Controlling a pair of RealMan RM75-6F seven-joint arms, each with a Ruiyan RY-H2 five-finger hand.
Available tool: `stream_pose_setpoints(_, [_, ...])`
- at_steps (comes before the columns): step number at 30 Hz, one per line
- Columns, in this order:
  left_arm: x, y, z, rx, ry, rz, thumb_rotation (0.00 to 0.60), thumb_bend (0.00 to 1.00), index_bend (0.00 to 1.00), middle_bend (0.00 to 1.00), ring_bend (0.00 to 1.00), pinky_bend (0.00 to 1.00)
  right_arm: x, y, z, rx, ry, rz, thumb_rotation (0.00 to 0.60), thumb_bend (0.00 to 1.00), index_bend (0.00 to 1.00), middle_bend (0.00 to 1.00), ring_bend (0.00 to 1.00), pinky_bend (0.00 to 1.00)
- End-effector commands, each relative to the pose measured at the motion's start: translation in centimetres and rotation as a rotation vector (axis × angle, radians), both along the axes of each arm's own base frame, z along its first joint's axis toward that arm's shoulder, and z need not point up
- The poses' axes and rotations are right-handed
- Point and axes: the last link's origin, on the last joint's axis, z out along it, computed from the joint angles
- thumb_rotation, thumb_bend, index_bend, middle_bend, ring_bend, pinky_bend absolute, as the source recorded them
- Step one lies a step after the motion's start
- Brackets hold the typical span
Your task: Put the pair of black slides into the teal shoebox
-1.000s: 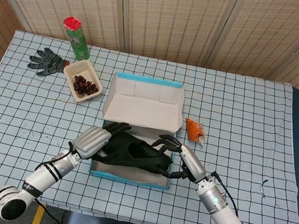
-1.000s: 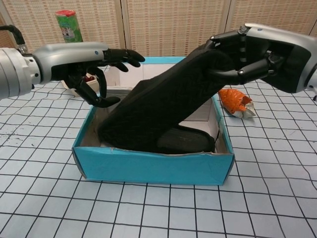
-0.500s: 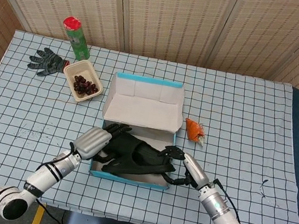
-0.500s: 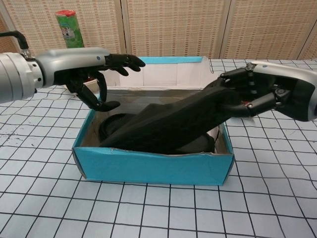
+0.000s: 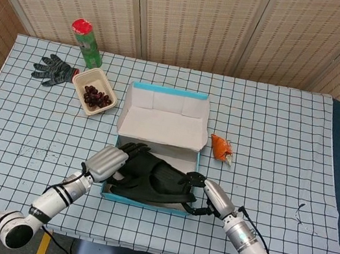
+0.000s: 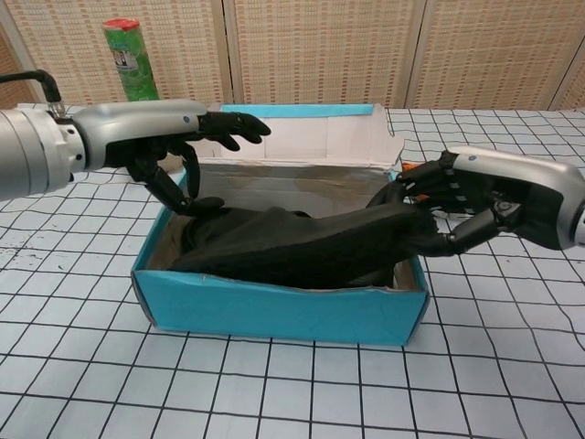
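The right robot hand [image 6: 457, 206] grips the slide [image 6: 302, 245] lying in the shoebox [image 6: 274, 311], while the left robot hand [image 6: 187, 160], fingers spread, holds nothing.

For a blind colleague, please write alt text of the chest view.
The right hand holds one end of a black slide lying in the teal shoebox. The left hand hovers open over the box's other end.
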Motion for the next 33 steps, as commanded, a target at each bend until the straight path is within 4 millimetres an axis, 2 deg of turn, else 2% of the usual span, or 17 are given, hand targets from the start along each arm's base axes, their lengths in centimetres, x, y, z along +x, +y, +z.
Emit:
stream_pose_setpoints(1, [0.0, 0.0, 0.0, -0.001, 0.0, 0.0, 0.6, 0.43, 0.0, 0.04, 0.08, 0.44, 0.0, 0.3, 0.3, 0.018, 0.017, 0.021, 0.6, 0.48, 0.37, 0.18, 0.03, 0.15])
stream_pose_setpoints(3, [-0.1, -0.1, 0.0, -0.003, 0.001, -0.002, 0.6, 0.43, 0.0, 0.04, 0.08, 0.44, -0.1, 0.3, 0.6, 0.019, 0.029, 0.037, 0.6, 0.42, 0.14, 0.08, 0.0, 0.08])
stream_pose_setpoints(4, [-0.1, -0.1, 0.0, -0.005, 0.0, -0.002, 0.6, 0.43, 0.0, 0.04, 0.08, 0.44, -0.2, 0.3, 0.9, 0.02, 0.055, 0.062, 0.6, 0.35, 0.02, 0.02, 0.0, 0.03])
stream_pose_setpoints(5, [-0.1, -0.1, 0.0, -0.006, -0.002, -0.003, 0.6, 0.43, 0.0, 0.04, 0.08, 0.44, -0.3, 0.3, 1.3, 0.019, 0.072, 0.082, 0.6, 0.28, 0.0, 0.0, 0.0, 0.01])
stream_pose_setpoints(10, [-0.2, -0.1, 0.2, -0.007, -0.021, -0.005, 0.6, 0.43, 0.0, 0.04, 0.07, 0.43, 0.7, -0.4, 2.8, 0.02, 0.139, 0.164, 0.6, 0.15, 0.0, 0.0, 0.0, 0.0])
stream_pose_setpoints(16, [-0.6, -0.1, 0.6, -0.002, -0.031, -0.006, 0.6, 0.43, 0.0, 0.04, 0.07, 0.42, 1.3, -0.8, 4.3, -0.014, 0.201, 0.214, 0.6, 0.15, 0.0, 0.0, 0.0, 0.0])
stream_pose_setpoints(20, [-0.8, -0.1, 0.8, -0.001, -0.053, 0.002, 0.6, 0.43, 0.0, 0.04, 0.07, 0.42, 1.7, -0.9, 5.7, -0.047, 0.12, 0.171, 0.6, 0.14, 0.0, 0.0, 0.0, 0.0])
stream_pose_setpoints(26, [-1.0, -0.2, 1.0, -0.003, -0.059, -0.004, 0.6, 0.43, 0.0, 0.04, 0.07, 0.41, 1.0, -1.8, 8.2, -0.074, 0.128, 0.181, 0.6, 0.14, 0.0, 0.0, 0.0, 0.0])
stream_pose_setpoints(29, [-0.9, -0.1, 0.9, -0.003, -0.061, -0.003, 0.6, 0.43, 0.0, 0.04, 0.07, 0.41, 0.6, -1.9, 8.6, -0.105, 0.177, 0.224, 0.6, 0.14, 0.0, 0.0, 0.0, 0.0])
stream_pose_setpoints(33, [-0.7, -0.1, 0.7, -0.007, -0.057, -0.006, 0.6, 0.43, 0.0, 0.04, 0.07, 0.41, 0.7, -1.7, 8.2, -0.096, 0.212, 0.251, 0.6, 0.14, 0.0, 0.0, 0.0, 0.0])
